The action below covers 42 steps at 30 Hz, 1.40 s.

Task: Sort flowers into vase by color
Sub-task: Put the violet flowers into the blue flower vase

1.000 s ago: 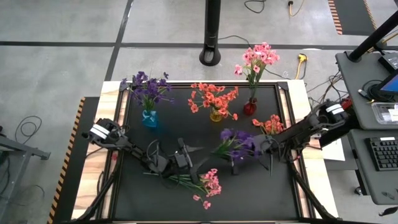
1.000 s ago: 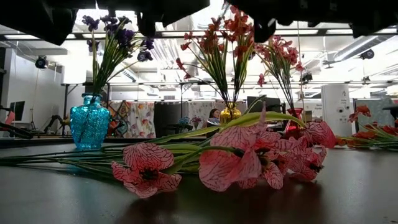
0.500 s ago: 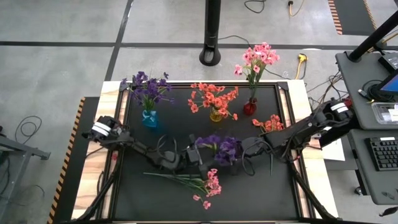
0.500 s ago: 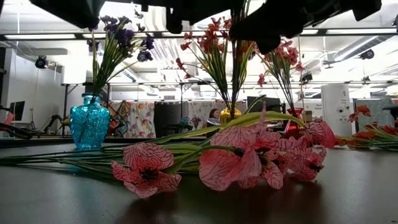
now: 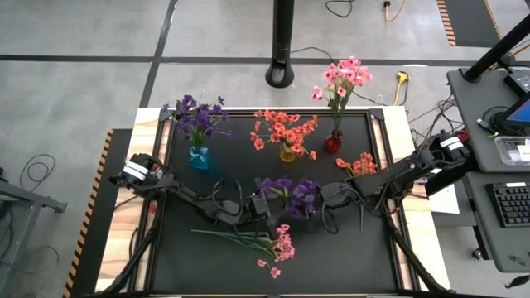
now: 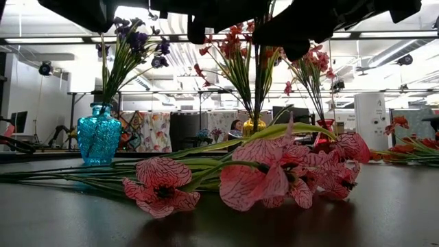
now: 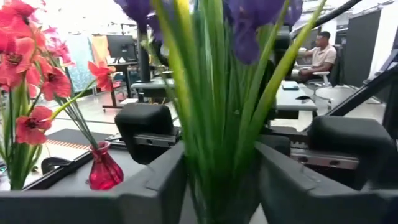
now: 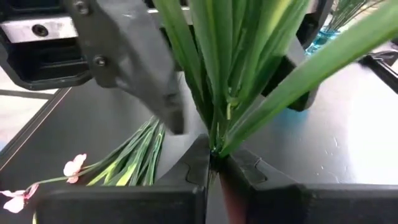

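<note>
Midair, both end effectors [image 5: 263, 209] [image 5: 330, 201] on purple spray [image 5: 291, 194]

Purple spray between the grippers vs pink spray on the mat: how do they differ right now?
The purple spray is held off the mat: the right gripper is shut on its stems and the left gripper brackets them. The pink spray lies flat on the black mat, untouched. Blossoms are purple on one, pink on the other. Both have long green stems, and neither is in a vase.

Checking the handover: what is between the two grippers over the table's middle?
The purple flower spray, its stems between the left gripper and pinched in the right gripper, per the high and wrist views.
</note>
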### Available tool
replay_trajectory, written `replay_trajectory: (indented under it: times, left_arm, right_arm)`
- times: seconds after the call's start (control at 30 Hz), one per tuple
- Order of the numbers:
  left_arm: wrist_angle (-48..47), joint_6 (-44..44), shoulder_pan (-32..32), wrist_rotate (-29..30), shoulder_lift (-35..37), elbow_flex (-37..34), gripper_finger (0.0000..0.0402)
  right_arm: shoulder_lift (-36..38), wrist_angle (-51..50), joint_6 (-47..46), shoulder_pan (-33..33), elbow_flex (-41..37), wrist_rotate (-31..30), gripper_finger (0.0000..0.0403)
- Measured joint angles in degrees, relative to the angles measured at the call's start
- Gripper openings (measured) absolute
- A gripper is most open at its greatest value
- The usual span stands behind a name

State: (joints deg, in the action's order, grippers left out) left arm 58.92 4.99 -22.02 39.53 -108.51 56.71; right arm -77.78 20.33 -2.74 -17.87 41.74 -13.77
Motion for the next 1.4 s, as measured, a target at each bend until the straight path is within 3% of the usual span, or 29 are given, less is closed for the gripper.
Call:
replay_trajectory:
  times: [0.37,0.67,0.9,1.4]
  left_arm:
    - [0.0,0.4,0.0,1.0,0.1,0.0,0.0015]
    - [-8.3,5.7,-2.1,11.8,6.8,-0.2,0.0011]
    - [-22.0,7.6,-2.3,21.7,18.3,-1.9,0.0008]
    - [-19.8,14.8,-1.6,37.8,53.0,-25.1,0.0007]
  right_arm:
    - [0.4,-0.6,-1.1,0.0,0.0,-0.1,0.0134]
    - [7.3,-7.0,-3.2,0.0,0.0,0.0,0.0205]
    - [12.0,-10.8,-3.7,0.0,0.0,0.0,0.0223]
    - [9.3,-10.6,-3.6,0.0,-0.1,-1.5,0.0226]
